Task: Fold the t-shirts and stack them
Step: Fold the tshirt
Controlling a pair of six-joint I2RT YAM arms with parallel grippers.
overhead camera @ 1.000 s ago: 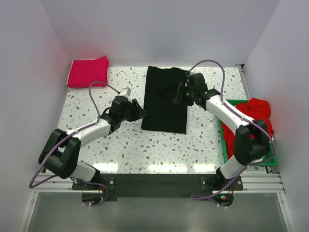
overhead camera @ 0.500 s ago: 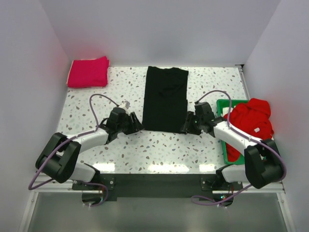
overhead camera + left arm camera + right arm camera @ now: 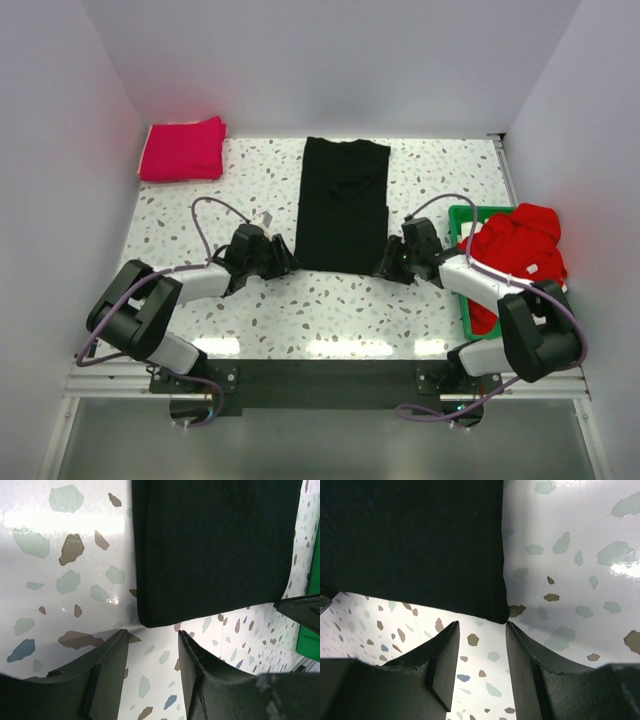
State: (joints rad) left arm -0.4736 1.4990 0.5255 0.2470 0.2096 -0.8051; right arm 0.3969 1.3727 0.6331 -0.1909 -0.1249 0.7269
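Black t-shirt (image 3: 343,205): lies flat at mid-surface (image 3: 330,305), folded into a narrow strip.
Long axis: runs from the arm bases toward the back wall; one short hem faces the bases.
Left pincer (image 3: 152,640): parted, empty, just short of the near left corner.
Right pincer (image 3: 481,630): parted, empty, just short of the near right corner.
Step in hand: approach to the near hem, judged as the crosswise fold.
Next move: you should slide a finger under each corner, close, then carry the hem toward the far end.

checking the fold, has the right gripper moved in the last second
Yes. The right gripper came nearward, from the far half of the black t-shirt to its near right corner, beside the green tray.
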